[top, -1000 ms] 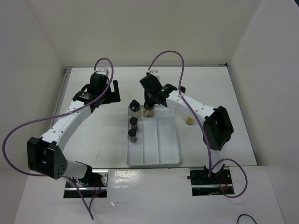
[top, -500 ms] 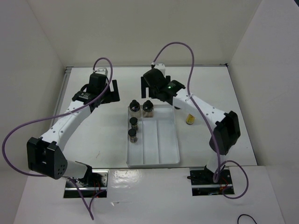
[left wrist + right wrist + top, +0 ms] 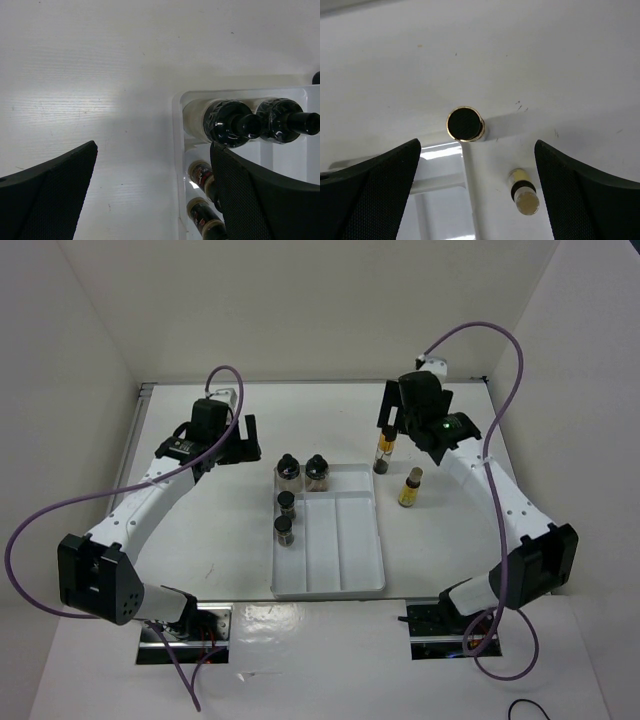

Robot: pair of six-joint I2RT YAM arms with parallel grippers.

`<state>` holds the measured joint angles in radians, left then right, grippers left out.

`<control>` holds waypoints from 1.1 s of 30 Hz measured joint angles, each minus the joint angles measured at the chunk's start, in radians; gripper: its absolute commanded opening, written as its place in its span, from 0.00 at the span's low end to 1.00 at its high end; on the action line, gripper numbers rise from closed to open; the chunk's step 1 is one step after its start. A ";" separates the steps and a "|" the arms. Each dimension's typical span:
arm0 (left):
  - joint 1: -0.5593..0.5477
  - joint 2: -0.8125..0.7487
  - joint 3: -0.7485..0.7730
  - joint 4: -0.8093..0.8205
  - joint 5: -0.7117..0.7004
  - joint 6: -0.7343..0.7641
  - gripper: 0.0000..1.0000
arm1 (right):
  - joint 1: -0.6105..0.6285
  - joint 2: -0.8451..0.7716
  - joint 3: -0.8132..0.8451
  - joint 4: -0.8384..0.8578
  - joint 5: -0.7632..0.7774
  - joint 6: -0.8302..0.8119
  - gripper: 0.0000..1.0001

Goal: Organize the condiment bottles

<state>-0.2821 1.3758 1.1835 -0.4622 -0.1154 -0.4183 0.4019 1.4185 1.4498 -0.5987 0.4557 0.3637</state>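
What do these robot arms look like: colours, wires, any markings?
The left arm and right arm are white tubes with bulky black joints. A purple cable loops along each. The left gripper and right gripper each have two black mesh-textured fingers. A green light glows near the right wrist.

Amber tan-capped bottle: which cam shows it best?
Top external: the amber bottle stands whole, upright on the table, right of the white tray. Right wrist sees it steeply from above, foreshortened. Left wrist misses it.
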 measured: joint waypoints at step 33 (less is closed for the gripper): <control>0.000 0.028 0.000 0.006 0.043 0.024 0.99 | -0.034 0.300 -0.061 0.114 -0.122 -0.071 0.79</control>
<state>-0.2821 1.4040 1.1835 -0.4557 -0.0727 -0.3943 0.3679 1.7184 1.3891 -0.4850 0.3332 0.2924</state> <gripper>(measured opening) 0.992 0.828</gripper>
